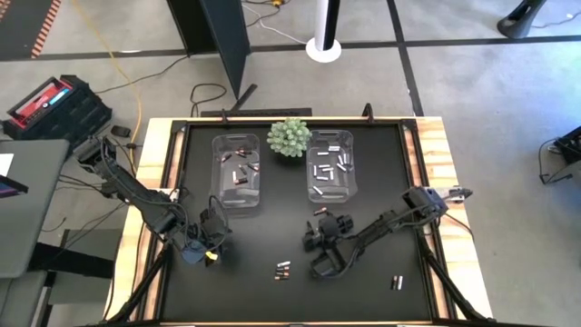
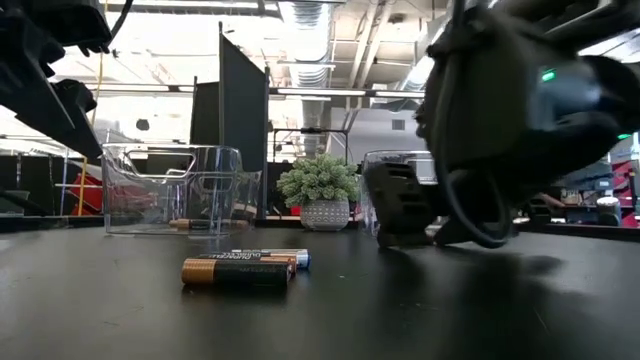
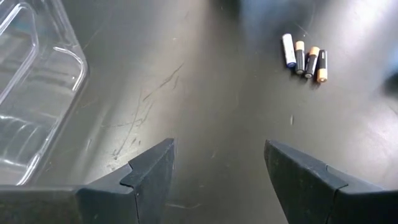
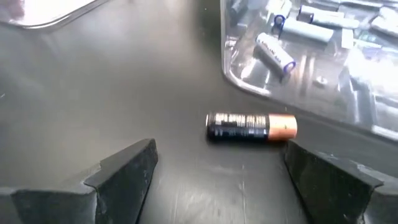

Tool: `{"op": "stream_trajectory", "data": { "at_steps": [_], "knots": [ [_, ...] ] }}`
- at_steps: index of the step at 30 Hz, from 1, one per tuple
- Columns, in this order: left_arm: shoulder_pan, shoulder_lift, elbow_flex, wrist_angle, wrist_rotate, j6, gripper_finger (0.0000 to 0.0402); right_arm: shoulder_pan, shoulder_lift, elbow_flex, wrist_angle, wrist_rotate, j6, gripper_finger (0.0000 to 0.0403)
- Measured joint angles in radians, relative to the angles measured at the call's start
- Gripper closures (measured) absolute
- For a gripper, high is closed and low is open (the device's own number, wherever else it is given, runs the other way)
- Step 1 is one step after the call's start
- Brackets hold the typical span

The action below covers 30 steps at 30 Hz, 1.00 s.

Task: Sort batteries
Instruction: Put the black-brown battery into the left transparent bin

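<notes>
Start from the right claw [image 4: 217, 177]: spread as wide as it goes, holding nothing, hanging low over the tabletop [image 4: 93, 93]. Find the dark battery [image 4: 252, 126], copper-capped, lying flat just ahead of the fingers, loose on the tabletop and just beside the near wall of the right bin [image 4: 249, 78], outside it. See the pale cells [image 4: 275, 52] inside that bin and judge this one misplaced, bound instead for the left bin [image 1: 236, 173] with the other dark cells. Before closing, consider turning the wrist a quarter turn: with the battery lying lengthwise across the gap, expect a pinch on the two ends and a likely squirt sideways. Grip across the round body instead. Centre over the middle of the body, come straight down, stop short of scraping the tabletop, and close gently. Mind the bin wall close by and keep the nearer finger off it to avoid shoving the bin. Lift well clear before crossing, passing on the near side of the plant [image 1: 289, 136] rather than over it. Leave the left claw [image 3: 217, 168] be: likewise wide open and empty, waiting near the corner of the left bin. Save the four loose batteries [image 3: 303, 57] farther out on the tabletop, and the further pair [image 1: 397, 282] toward the right front edge, for later.
</notes>
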Motion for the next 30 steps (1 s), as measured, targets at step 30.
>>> {"op": "stream_trajectory", "data": {
  "at_steps": [30],
  "knots": [
    [0.045, 0.000, 0.000, 0.003, 0.020, -0.026, 0.0156, -0.049, -0.073, -0.004, -0.190, -0.141, 0.136, 0.0018]
  ]
}}
